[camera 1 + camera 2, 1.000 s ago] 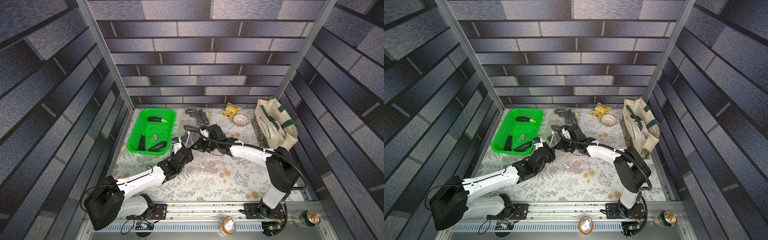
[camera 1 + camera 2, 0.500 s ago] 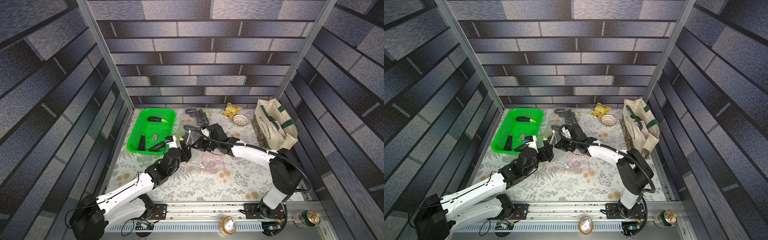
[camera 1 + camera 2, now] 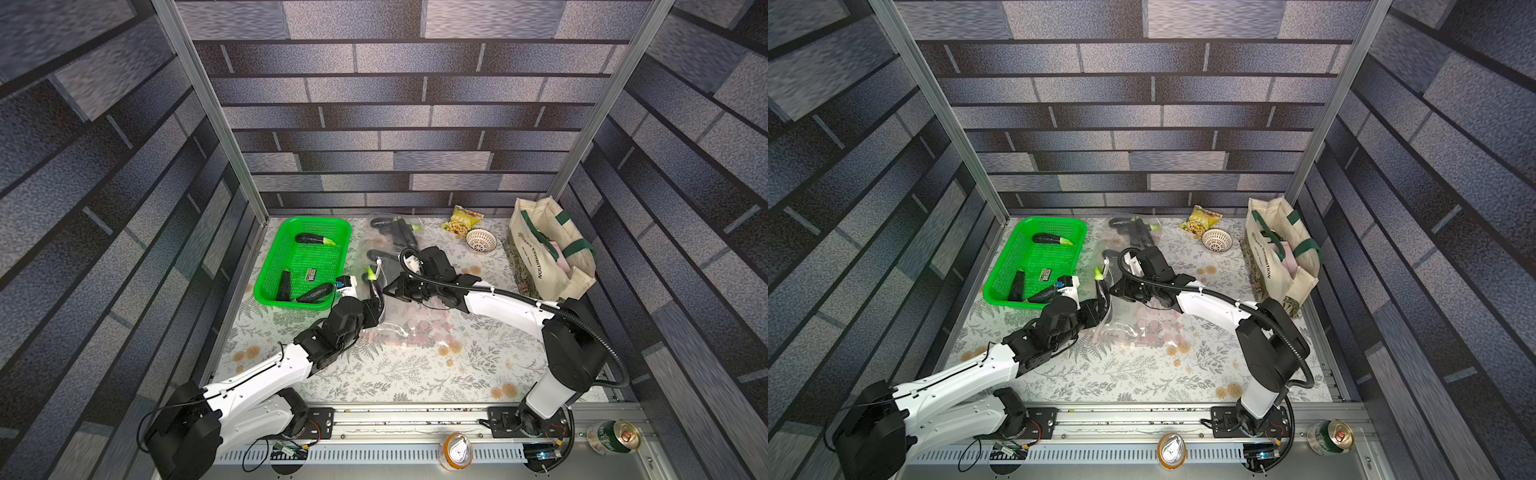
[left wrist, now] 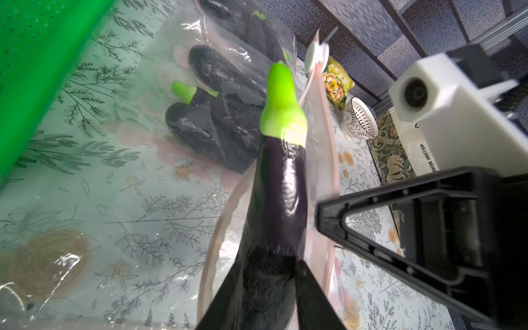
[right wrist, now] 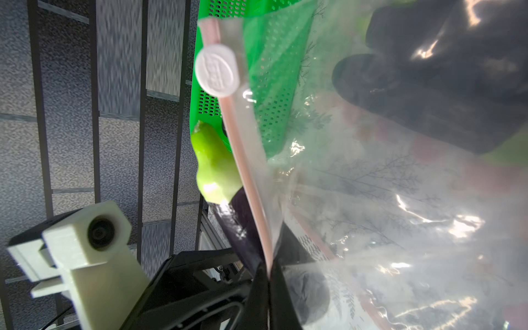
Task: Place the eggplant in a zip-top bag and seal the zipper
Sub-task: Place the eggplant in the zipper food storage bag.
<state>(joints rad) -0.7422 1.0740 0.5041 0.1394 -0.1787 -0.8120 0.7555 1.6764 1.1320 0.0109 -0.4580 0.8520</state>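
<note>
A dark purple eggplant [image 4: 280,185] with a bright green cap stands tilted upward, and my left gripper [image 4: 270,265] is part open around its lower body. It shows in both top views [image 3: 371,277] [image 3: 1099,274], just right of the basket. In the left wrist view it sits between the two pink zipper strips of the clear zip-top bag [image 3: 415,328] [image 5: 371,200]. My right gripper [image 5: 270,271] [image 3: 388,289] is shut on one strip and holds that rim up. The white slider [image 5: 217,71] sits at the strip's far end.
A green basket [image 3: 303,266] with three eggplants is at the back left. Other clear bags of eggplants [image 3: 395,232] lie behind. A snack packet [image 3: 461,218], a small white bowl [image 3: 481,241] and a tote bag [image 3: 544,249] stand at the back right. Two cans [image 3: 457,451] sit on the front rail.
My left jaws have narrowed onto the eggplant, and the left arm has shifted a little beside the bag mouth. The right arm still holds the bag rim in the same place.
</note>
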